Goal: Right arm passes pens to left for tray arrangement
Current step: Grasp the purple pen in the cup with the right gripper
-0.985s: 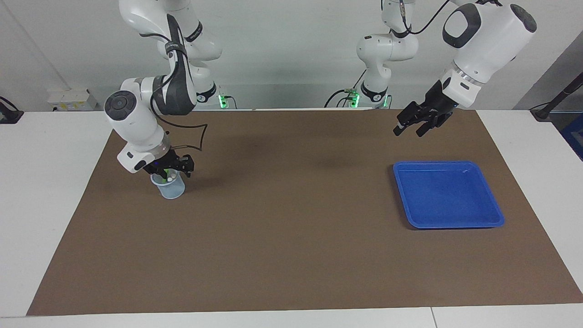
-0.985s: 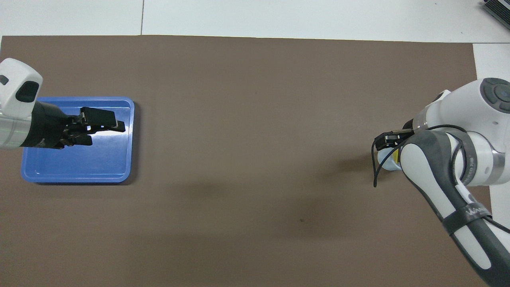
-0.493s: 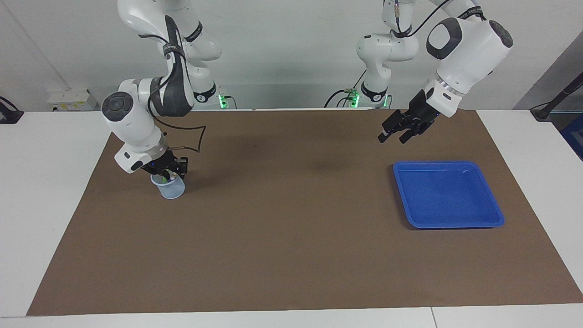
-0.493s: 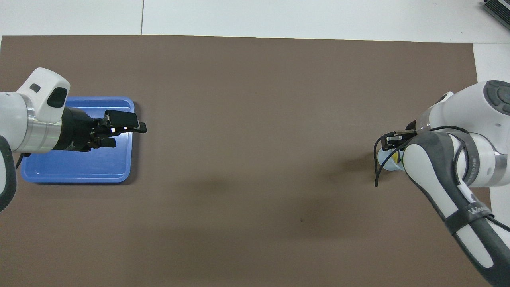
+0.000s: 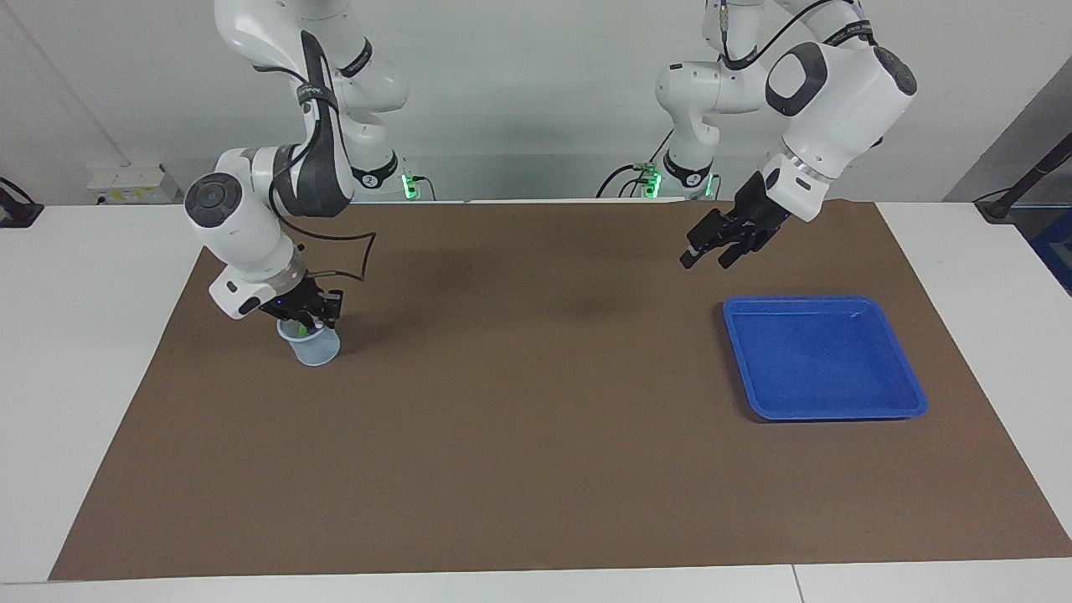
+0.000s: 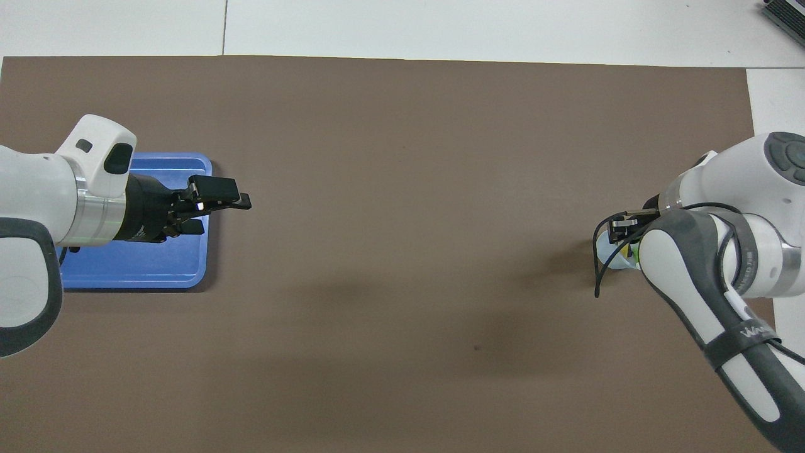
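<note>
Black left gripper [image 5: 703, 253]: hanging wide open over the mat [image 5: 536, 435], beside the tray [image 5: 825, 358].
Right gripper [image 5: 306, 318]: sitting at the cup [image 5: 316, 347] mouth; its grip cannot be told.
Pens [image 6: 623, 250]: standing in the cup; probably light, stiff and slippery, so pinching near the top looks best.

A white worktop [image 5: 75, 352] carries a large brown mat [image 5: 536, 452] that covers most of it, leaving white margins at both ends and along the edge farthest from the robots. A seam [image 6: 224, 28] runs across the white surface there. A plain pale wall [image 5: 536, 92] rises at the robots' end, evenly lit, with soft shadows on the mat. A white socket strip [image 5: 132, 182] sits by the wall, and small green lights [image 5: 408, 184] glow near it
</note>
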You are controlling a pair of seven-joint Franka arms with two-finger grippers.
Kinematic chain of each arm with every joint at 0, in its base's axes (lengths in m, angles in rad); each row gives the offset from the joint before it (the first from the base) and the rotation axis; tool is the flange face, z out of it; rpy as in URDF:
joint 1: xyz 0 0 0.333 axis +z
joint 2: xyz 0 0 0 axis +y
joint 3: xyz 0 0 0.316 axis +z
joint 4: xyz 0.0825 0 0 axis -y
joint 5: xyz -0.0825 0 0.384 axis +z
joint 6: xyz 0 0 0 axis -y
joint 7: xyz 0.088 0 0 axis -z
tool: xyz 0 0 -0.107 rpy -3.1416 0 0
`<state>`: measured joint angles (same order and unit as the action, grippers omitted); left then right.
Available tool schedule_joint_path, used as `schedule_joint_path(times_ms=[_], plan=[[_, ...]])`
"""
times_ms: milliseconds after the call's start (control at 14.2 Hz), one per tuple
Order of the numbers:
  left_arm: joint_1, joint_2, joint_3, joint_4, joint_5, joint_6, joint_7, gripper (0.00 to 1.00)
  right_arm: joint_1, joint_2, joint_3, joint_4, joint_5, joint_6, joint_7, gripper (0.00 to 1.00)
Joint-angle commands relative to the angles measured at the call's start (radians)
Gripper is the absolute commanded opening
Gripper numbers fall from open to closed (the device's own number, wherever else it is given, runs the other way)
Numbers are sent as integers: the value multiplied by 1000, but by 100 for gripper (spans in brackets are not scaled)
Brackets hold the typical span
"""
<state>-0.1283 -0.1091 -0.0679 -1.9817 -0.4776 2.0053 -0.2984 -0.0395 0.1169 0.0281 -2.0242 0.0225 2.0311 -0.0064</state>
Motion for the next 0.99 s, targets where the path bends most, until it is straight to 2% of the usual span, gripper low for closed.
schedule_joint_path(times_ms=[0,211,352,915], plan=[[-17,-28,10,-46,-33,33,-10,100,-17,-28,12,-31,4,-14,3,10],[-17,-24,11,-54,-55,47,-10,100,-19,-29,12,-22,2,-34,-1,0],[-17,-23,10,-54,-56,58,-11,100,-17,-42,12,-16,2,-43,-29,0],[-16,-21,11,-52,-93,63,-11,100,41,-60,23,244,-101,-262,-162,0]])
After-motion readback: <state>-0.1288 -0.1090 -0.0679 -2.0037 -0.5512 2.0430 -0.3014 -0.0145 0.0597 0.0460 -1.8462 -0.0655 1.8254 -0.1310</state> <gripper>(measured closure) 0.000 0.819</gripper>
